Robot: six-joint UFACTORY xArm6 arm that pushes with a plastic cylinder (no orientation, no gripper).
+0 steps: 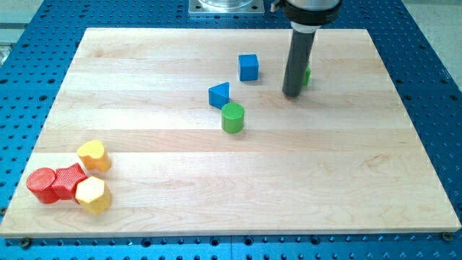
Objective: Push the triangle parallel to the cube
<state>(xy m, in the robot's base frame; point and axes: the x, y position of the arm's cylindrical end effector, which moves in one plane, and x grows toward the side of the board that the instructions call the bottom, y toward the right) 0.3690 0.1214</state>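
Lying left of my tip, blue triangle.

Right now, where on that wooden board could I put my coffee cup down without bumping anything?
The view's right half, below my tip, is bare, as is the bottom middle. Crowded spots: the blue cube, blue triangle and green cylinder near top centre, and the red and yellow blocks at bottom left.

- No text, label, brand, number or sign is legible anywhere in the camera view.
- The wooden board carries no markings.
- The coloured blocks show plain faces only.
- The dark rod bears no readable lettering.
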